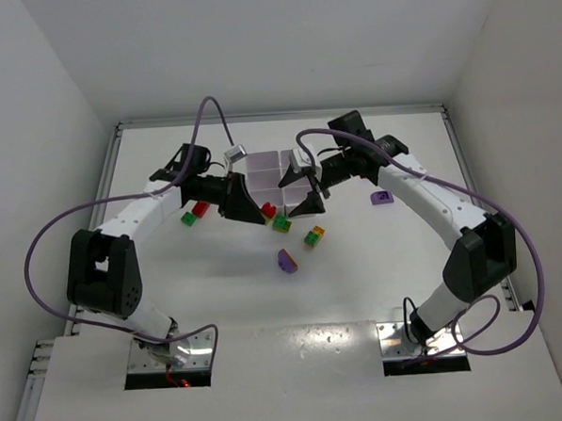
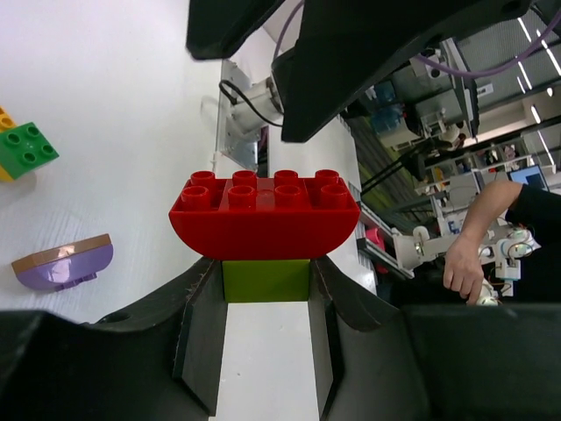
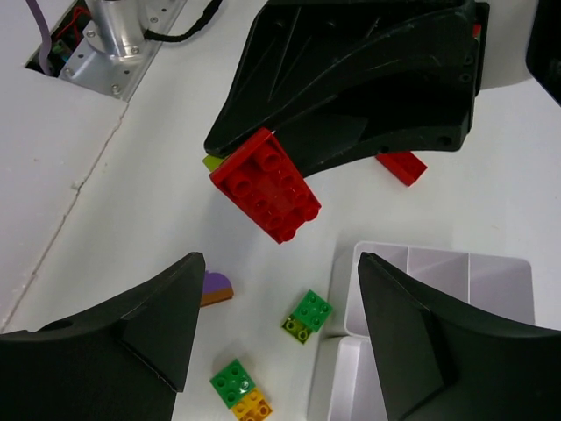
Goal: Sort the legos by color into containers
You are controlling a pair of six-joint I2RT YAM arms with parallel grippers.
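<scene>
A clump of a red brick (image 2: 263, 215) stacked on a lime brick (image 2: 266, 281) hangs above the table, with my left gripper (image 2: 266, 294) shut on the lime part. From above, the left gripper (image 1: 260, 213) sits just in front of the white tray (image 1: 260, 162). My right gripper (image 3: 276, 307) is open and hovers facing the held red brick (image 3: 266, 184), with nothing between its fingers. In the top view the right gripper (image 1: 297, 195) is beside the tray's front edge.
Loose bricks lie on the table: a green-lime pair (image 3: 307, 317), a green-yellow pair (image 3: 238, 390), a purple-brown piece (image 3: 215, 288), a green-red pair (image 1: 194, 213) and a purple piece (image 1: 382, 197). The tray's corner (image 3: 438, 263) lies under the right finger.
</scene>
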